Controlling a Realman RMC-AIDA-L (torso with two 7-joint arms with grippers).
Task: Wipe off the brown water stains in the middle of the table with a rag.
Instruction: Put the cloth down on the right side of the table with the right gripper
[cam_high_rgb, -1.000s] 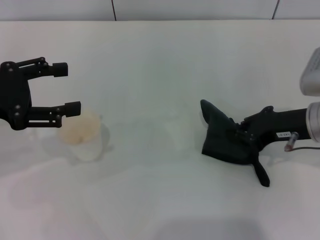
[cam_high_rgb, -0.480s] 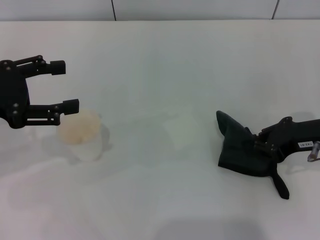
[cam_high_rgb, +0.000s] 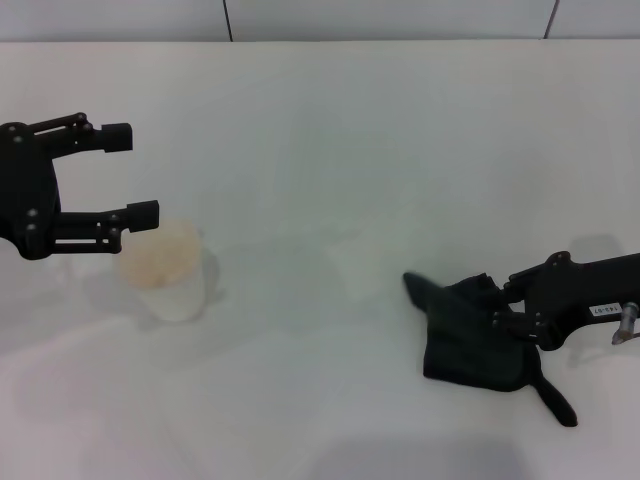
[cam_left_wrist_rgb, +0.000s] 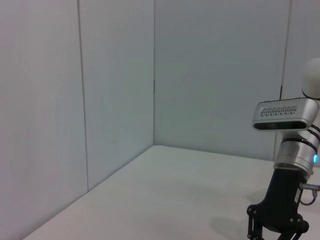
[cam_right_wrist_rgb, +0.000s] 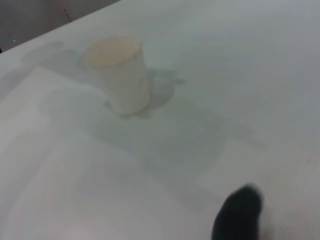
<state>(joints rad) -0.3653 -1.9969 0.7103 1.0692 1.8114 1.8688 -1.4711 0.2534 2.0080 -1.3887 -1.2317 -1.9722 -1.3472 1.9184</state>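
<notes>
The dark rag (cam_high_rgb: 465, 338) lies crumpled on the white table (cam_high_rgb: 320, 150) at the front right, its narrow tail pointing toward the front edge. My right gripper (cam_high_rgb: 512, 318) is low over the table at the rag's right side and shut on the rag. A dark tip of the rag (cam_right_wrist_rgb: 237, 216) shows in the right wrist view. No brown water stain shows anywhere on the table. My left gripper (cam_high_rgb: 135, 173) is open and empty, held at the left above the table.
A white cup (cam_high_rgb: 172, 272) with a faint tan inside stands at the left, just below the left gripper; it also shows in the right wrist view (cam_right_wrist_rgb: 120, 75). The left wrist view shows walls and the right arm (cam_left_wrist_rgb: 286, 200).
My right gripper has drawn the rag back to the right and toward the front edge. The left gripper has hardly moved.
</notes>
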